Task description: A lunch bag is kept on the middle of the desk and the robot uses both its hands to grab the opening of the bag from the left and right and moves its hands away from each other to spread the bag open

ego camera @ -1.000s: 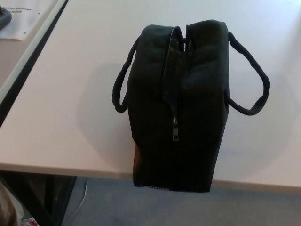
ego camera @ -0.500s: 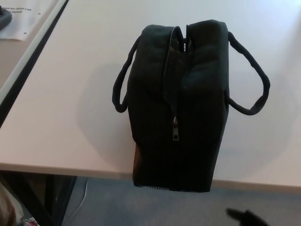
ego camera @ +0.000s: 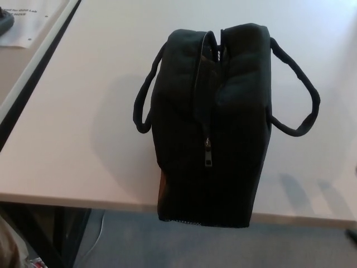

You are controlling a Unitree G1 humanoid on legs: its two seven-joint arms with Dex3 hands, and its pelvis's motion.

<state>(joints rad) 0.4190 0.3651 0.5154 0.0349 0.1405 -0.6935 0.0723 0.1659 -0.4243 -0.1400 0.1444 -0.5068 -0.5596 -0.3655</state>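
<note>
- Desk point(ego camera: 72, 139) is the largest thing we see: a pale top, with the black lunch bag point(ego camera: 215, 128) standing near its front edge, a little right of the picture's middle, its near end reaching over that edge.
- Lunch bag is upright, and its opening point(ego camera: 211, 67) along the top is only a narrow slit at the far end; nearer to us the zipper pull point(ego camera: 208, 156) hangs on a closed line.
- Two handles lie out to the sides, the left handle point(ego camera: 144, 100) and the right handle point(ego camera: 301, 89), both sticking out in the air above the desk.
- At the lower right corner we see a small dark tip point(ego camera: 352, 234); perhaps it is part of the right hand, but we cannot tell, nor how its fingers stand.
- We see no left hand.
- We judge that the task is at its beginning: nothing grips the opening, so reaching, grasping on both sides and pulling apart are all left.
</note>
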